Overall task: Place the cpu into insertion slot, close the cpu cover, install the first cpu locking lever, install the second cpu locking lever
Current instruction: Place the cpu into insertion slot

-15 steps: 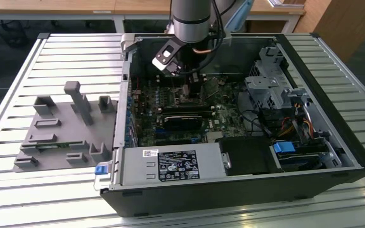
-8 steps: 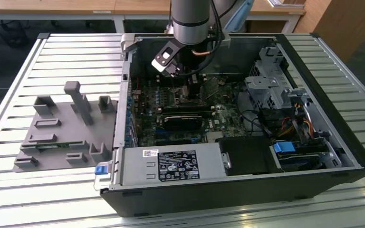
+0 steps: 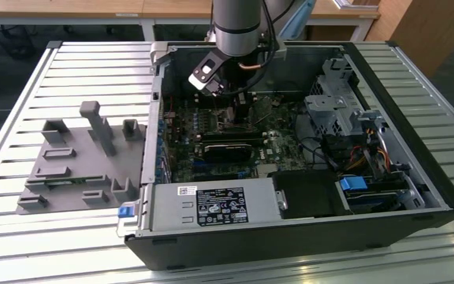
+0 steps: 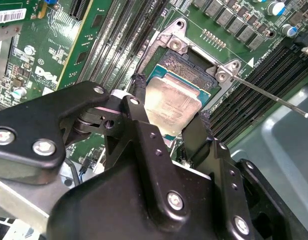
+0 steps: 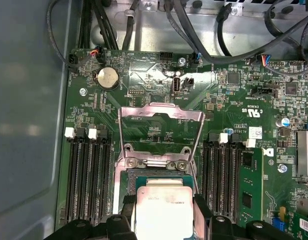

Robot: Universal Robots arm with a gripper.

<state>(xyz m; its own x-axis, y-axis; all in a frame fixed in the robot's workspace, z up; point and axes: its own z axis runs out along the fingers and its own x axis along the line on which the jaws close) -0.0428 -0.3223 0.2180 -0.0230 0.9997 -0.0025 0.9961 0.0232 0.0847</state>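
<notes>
Claw (image 4: 171,100) right up at the lens in the second wrist view: black fingers (image 4: 140,95) clenched on two opposite edges of the cpu (image 4: 168,110), silver lid facing you. You've got the chip, no doubt about it.

Now the relation that matters. The slot (image 4: 187,62) lies straight beyond the fingertips. The cpu hangs over it and hides most of it, with a strip of dark socket peeping past the chip's far edge. Seated or just above? You can't tell from here. The chip is square, so there's no long axis to fuss over, and its edges run close to parallel with the slot's rim.

The cover (image 5: 144,111) is swung open on the side of the slot away from the claw, with green board showing through its window. A lever (image 4: 273,98) pokes out free past the hinge screw.

Over to the exterior view: the claw (image 3: 231,103) is down inside the case (image 3: 290,248), about eleven o'clock from its middle. The grey fixture (image 3: 77,160) sits out at nine o'clock on the desk (image 3: 54,254).

Writing: there's print on the chip's lid and a white-and-black label (image 3: 219,207) on the box at seven o'clock. Neither gets read out.
</notes>
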